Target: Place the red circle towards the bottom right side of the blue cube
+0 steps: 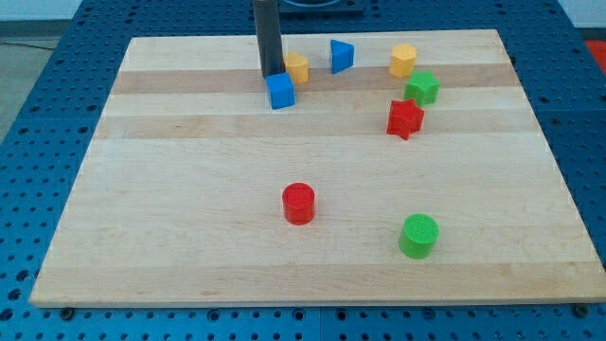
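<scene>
Wooden bench point(189, 189) sits on a blue perforated base point(38, 95). I have no pincer, only a rod; my tip point(270, 75) touches the blue cube point(280, 91) at its upper left. Just beside it stands a yellow block point(297, 66), with a blue triangle point(341, 56) near. Well below lies the red circle point(298, 203), its path upward unobstructed. Rightward: yellow hexagon point(402, 60), green star point(422, 87), red star point(405, 118), green circle point(418, 235).

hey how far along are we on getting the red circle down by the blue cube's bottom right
Nothing looks done yet. The round red cylinder block sits alone mid-board, far toward the view's bottom from the blue cube block. In hand: my tip is up by the blue cube's top-left edge, nowhere near the red circle. Left: bring the tip to the red circle and push it up beside the cube's bottom right.
</scene>
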Motion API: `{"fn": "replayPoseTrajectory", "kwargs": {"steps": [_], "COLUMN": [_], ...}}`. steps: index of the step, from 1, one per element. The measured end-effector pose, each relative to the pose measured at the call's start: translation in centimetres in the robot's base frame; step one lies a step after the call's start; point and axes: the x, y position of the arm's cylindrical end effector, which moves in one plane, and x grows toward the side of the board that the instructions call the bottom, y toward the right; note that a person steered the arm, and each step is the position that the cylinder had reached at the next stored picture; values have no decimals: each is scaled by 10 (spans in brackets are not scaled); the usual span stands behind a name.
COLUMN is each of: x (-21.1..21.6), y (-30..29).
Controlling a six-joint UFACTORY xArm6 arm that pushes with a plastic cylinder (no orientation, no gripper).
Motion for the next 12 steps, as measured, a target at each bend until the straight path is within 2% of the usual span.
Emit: {"fn": "replayPoseTrajectory", "kwargs": {"steps": [1,2,3,4,6,7,8,9,10,12], "x": [-1,19,77,123,189,225,275,286,244,215], "y": [2,-33,-72,-54,98,123,88,53,59,41]}}
